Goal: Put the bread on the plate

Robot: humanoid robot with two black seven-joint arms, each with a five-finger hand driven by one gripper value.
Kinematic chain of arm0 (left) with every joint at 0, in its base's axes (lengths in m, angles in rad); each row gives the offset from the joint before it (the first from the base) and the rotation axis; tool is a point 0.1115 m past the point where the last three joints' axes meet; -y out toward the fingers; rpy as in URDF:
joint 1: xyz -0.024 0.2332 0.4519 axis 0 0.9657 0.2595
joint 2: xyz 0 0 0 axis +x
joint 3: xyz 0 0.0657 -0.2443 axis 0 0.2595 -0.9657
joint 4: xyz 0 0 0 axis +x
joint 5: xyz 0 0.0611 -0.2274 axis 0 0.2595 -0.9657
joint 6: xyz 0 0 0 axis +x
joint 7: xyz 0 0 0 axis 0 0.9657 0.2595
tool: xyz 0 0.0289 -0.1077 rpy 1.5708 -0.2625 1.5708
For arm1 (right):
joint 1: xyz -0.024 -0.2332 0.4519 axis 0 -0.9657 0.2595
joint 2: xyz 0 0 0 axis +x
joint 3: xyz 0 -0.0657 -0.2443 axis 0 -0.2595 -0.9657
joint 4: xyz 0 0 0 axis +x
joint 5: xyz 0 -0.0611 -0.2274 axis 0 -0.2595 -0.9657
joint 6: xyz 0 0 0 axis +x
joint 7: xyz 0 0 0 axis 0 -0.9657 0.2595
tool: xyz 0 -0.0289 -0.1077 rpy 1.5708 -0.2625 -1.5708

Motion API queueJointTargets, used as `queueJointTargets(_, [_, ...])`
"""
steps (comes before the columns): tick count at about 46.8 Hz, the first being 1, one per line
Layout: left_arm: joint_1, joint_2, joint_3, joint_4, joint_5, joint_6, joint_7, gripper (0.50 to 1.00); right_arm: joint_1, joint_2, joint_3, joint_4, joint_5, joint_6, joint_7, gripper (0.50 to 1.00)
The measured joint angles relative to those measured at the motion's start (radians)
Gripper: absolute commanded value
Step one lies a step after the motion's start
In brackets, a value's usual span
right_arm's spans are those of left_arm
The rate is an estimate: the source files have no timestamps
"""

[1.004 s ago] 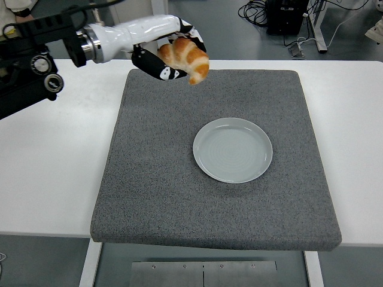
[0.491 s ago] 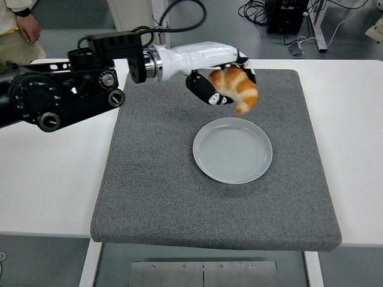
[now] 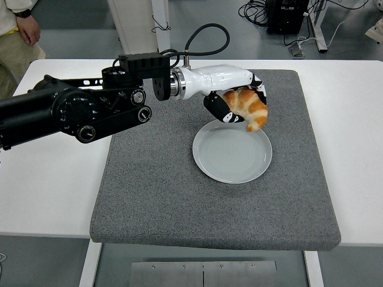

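Nearest of all, the white table [image 3: 54,197] shows its front edge along the bottom, and a thick grey mat [image 3: 161,197] lies on it, covering most of the middle. Right of the mat's centre sits a round, pale grey plate [image 3: 224,161], flat on the mat with nothing in it.

Just above the plate's far rim hangs the bread [image 3: 246,106], a golden-brown croissant with a glossy crust, tilted so that one pointed end dips down toward the plate's far right edge. It does not touch the plate as far as can be seen. The left hand [image 3: 234,100] holds it: the fingers are curled around the croissant from above and behind, with black fingers [image 3: 216,109] marked in white showing beneath it on the left side. The hand's white shell runs back leftward to a metal wrist ring, and from there the black left arm [image 3: 78,110] stretches across the far left part of the table to the left edge. A black cable [image 3: 206,33] loops up from the wrist.

Farther off, past the table's far edge, the floor shows cables and dark equipment at the upper right. At the upper left corner stands a person [image 3: 18,30] in light clothing, only partly in view.
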Motion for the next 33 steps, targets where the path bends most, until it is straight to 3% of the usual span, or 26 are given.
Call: queueJointTargets(33, [0.126,-0.128,0.035,0.159,0.036,0.019,-0.042,0.500,-0.001,0.000,0.000,0.000,0.000,0.000,0.000,1.000])
